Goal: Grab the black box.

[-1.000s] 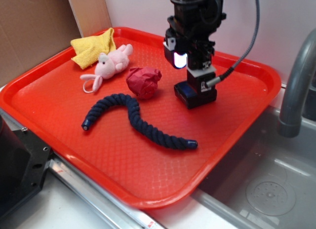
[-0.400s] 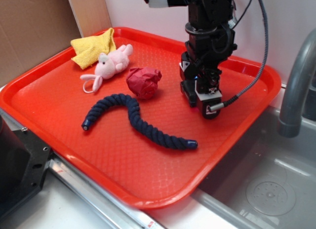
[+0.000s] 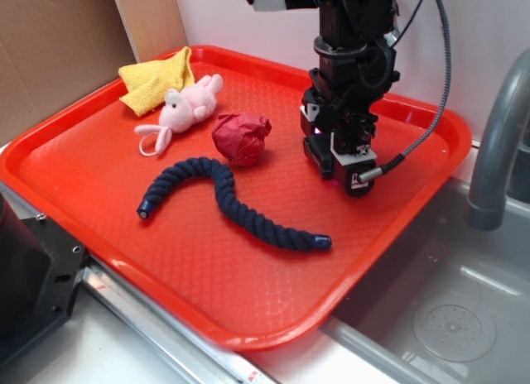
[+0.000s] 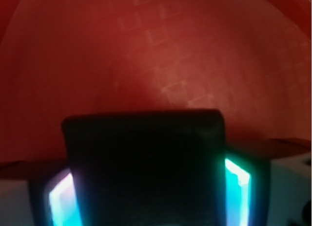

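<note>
The black box (image 4: 145,138) fills the lower middle of the wrist view, a matte dark block with rounded top corners lying on the red tray (image 4: 161,55). My gripper (image 4: 150,177) has a glowing cyan finger pressed against each side of it, shut on the box. In the exterior view my gripper (image 3: 333,165) stands upright, low on the right part of the tray (image 3: 99,177). There the box is partly in view between the fingers.
A dark navy rope (image 3: 224,194) curls across the tray's middle, left of the gripper. A red paper ball (image 3: 240,137), a pink plush (image 3: 186,103) and a yellow cloth (image 3: 153,79) lie farther left. A grey faucet (image 3: 497,152) and sink (image 3: 447,309) are at the right.
The gripper came down from above the box and settled around it. Over the last half second it has shifted only slightly.
</note>
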Tool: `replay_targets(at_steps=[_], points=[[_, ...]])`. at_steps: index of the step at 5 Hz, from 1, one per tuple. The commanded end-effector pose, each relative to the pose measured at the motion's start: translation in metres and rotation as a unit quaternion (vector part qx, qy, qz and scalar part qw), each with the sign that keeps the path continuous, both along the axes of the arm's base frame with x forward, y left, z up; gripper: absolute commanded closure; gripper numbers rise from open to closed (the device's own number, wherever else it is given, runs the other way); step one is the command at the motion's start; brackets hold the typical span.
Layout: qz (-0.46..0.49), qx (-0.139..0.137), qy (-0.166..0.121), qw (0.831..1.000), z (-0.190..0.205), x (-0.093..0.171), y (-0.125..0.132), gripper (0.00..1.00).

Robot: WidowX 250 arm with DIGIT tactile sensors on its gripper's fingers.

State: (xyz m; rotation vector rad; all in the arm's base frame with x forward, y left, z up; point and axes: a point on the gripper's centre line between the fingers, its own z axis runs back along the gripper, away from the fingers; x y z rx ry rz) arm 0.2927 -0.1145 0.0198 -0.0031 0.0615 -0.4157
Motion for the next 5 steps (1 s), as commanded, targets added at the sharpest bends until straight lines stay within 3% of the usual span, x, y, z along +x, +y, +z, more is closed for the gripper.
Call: replay_targets(at_steps=[1,2,3,4,5], points=[[0.071,-0.054,-0.014,0.996,0.098,-0.019,0.053,1.00],[0.116,-0.053,-0.034,0.991,0.147,-0.046,0.077,1.00],[0.146,-0.032,-0.079,0.986,0.188,-0.077,0.083,1.00],[0.183,0.001,-0.094,0.979,0.195,-0.089,0.072,1.00],[0.207,-0.023,-0.079,0.975,0.189,-0.091,0.081,1.00]])
